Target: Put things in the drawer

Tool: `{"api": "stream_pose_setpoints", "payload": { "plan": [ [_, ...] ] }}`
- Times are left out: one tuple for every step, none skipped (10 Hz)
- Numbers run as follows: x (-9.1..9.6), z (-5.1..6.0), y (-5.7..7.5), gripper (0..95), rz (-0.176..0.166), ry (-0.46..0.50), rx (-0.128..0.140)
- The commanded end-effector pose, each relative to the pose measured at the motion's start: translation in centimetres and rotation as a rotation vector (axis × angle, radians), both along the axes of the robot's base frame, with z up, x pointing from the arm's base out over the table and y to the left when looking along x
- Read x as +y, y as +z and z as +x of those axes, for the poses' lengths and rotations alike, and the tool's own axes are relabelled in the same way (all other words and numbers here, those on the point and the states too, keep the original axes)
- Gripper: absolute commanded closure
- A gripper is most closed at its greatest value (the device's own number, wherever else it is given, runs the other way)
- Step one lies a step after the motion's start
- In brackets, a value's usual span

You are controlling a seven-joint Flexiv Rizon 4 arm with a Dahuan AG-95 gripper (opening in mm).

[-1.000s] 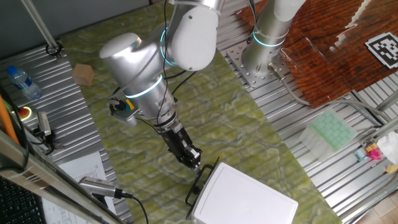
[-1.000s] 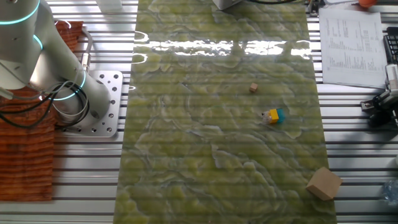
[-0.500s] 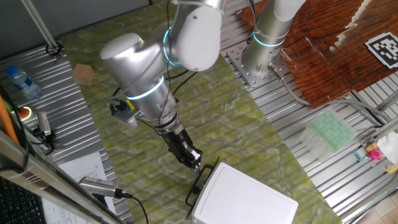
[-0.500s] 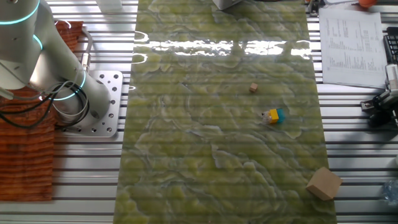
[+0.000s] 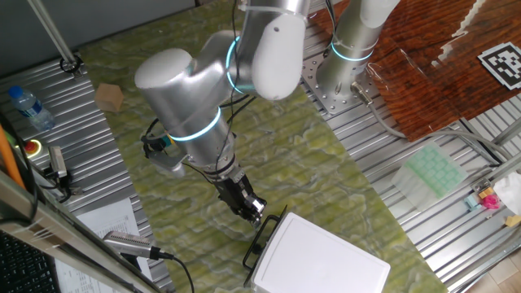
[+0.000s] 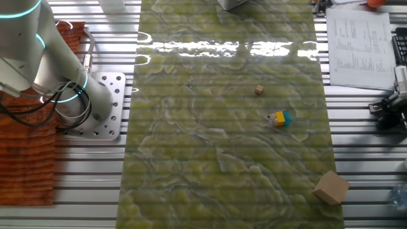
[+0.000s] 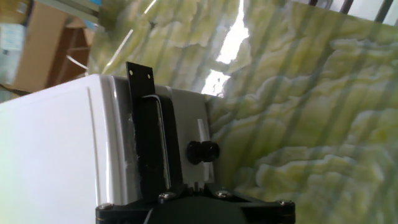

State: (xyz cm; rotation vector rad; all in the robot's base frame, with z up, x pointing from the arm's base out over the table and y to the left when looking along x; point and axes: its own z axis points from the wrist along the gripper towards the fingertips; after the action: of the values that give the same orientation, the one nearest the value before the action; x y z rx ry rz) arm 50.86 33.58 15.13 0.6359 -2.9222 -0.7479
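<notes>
Hand view looks steeply down over the cabinet's top and front edge, gripper [image 5: 251,213] at its black wire handle [image 7: 152,149], seemingly to pull; whether the jaws are apart is unclear.

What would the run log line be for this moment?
phase: reaching drawer handle | gripper: at wire handle, grip state unclear | drawer: appears closed | small yellow-blue item: loose on mat

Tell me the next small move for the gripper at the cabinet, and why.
Probably pull straight back from the white cabinet to slide the drawer out. The gripper sits at the black wire handle on the front, the drawer looks closed, and the small items lie on the mat, so nothing can go in yet.
</notes>
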Motion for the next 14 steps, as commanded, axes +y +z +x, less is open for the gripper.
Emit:
{"api": "stream_pose_setpoints", "payload": {
  "plan": [
    [0.05, -0.07, 0.04, 95.0, 0.040, -0.037, 0.026],
    [0.16, -0.16, 0.09, 95.0, 0.071, -0.055, 0.041],
    [0.24, -0.23, 0.14, 95.0, 0.094, -0.068, 0.052],
    [0.35, -0.32, 0.16, 95.0, 0.113, -0.078, 0.063],
    [0.35, -0.32, 0.17, 95.0, 0.116, -0.080, 0.068],
    [0.35, -0.32, 0.17, 95.0, 0.122, -0.083, 0.073],
    [0.35, -0.32, 0.17, 95.0, 0.127, -0.088, 0.078],
    [0.35, -0.32, 0.17, 95.0, 0.130, -0.091, 0.080],
    [0.35, -0.32, 0.17, 95.0, 0.130, -0.092, 0.081],
    [0.35, -0.32, 0.17, 95.0, 0.131, -0.093, 0.082],
    [0.35, -0.32, 0.17, 95.0, 0.133, -0.098, 0.085],
    [0.35, -0.32, 0.17, 95.0, 0.131, -0.101, 0.087],
    [0.35, -0.32, 0.17, 95.0, 0.124, -0.102, 0.087],
    [0.34, -0.31, 0.17, 95.0, 0.112, -0.100, 0.086]
  ]
}}
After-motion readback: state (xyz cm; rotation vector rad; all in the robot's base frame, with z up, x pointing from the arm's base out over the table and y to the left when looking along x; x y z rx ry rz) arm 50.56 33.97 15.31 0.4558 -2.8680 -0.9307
